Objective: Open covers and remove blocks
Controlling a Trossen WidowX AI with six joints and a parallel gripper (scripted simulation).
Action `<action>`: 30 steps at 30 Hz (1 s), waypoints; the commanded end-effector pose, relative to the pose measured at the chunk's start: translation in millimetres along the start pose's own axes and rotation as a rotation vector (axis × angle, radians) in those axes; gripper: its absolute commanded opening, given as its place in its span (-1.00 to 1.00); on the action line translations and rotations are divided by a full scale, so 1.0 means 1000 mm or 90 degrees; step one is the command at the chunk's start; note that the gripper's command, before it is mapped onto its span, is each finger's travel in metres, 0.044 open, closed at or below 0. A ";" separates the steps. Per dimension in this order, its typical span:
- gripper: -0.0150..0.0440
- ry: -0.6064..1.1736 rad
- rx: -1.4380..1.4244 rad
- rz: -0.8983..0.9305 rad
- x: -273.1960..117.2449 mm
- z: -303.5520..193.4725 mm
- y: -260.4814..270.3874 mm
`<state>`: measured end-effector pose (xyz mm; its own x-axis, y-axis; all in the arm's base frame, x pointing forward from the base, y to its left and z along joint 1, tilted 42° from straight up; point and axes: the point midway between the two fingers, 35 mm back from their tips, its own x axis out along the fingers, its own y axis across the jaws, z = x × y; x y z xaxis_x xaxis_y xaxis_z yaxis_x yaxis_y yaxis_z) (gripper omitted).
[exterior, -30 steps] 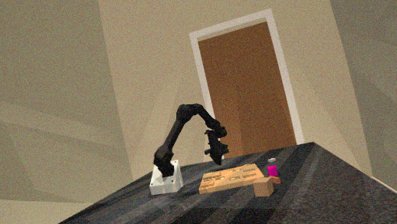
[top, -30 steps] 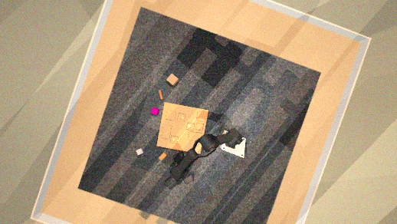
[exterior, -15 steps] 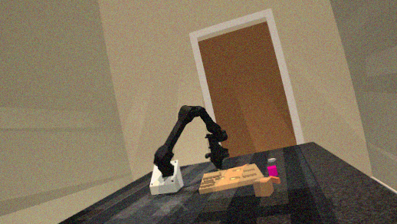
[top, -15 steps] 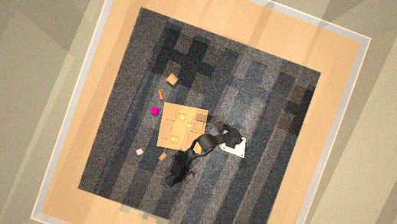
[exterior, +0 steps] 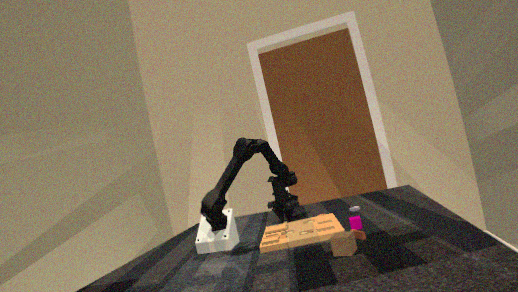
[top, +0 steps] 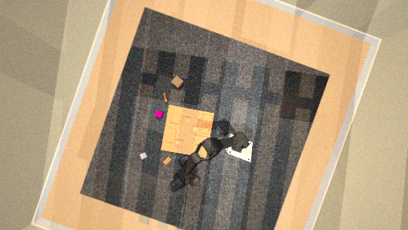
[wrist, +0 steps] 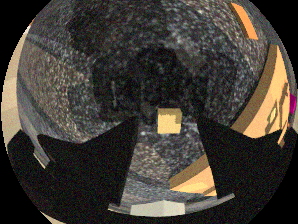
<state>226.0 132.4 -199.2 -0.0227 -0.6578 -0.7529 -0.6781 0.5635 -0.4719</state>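
Plainly, a small tan block (wrist: 169, 121) is framed between the spread fingers of the open gripper (top: 184, 183) (exterior: 286, 218) (wrist: 169, 120), touched by neither. Beside them on the dark patterned table (top: 236, 51) (exterior: 395, 260), the pale-orange, square puzzle board (top: 187, 134) (exterior: 300, 232) (wrist: 261, 110) is laid flat, its face marked by thin panel outlines. Beyond it, a magenta block (top: 158, 114) (exterior: 355, 222) (wrist: 293, 104) is seen.
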 end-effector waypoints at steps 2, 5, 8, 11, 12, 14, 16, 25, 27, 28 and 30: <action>0.85 0.000 0.001 0.000 -0.001 0.000 0.000; 1.00 0.000 0.000 0.000 -0.005 0.001 0.000; 1.00 -0.001 -0.001 0.000 -0.014 0.002 0.000; 1.00 -0.001 -0.001 0.000 -0.024 0.002 0.000; 1.00 -0.001 -0.002 0.000 -0.027 0.002 0.000; 1.00 -0.001 -0.002 0.000 -0.033 0.002 0.000; 1.00 -0.002 -0.003 0.001 -0.040 0.002 0.000; 1.00 -0.001 -0.005 0.000 -0.069 0.001 0.001; 1.00 -0.001 -0.005 -0.001 -0.074 0.000 0.001; 1.00 -0.001 -0.005 -0.001 -0.076 0.000 0.001; 1.00 -0.001 -0.005 -0.001 -0.076 0.000 0.001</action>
<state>226.6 179.0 -146.6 -0.0193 -0.6620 -0.7493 -0.6904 0.5509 -0.4689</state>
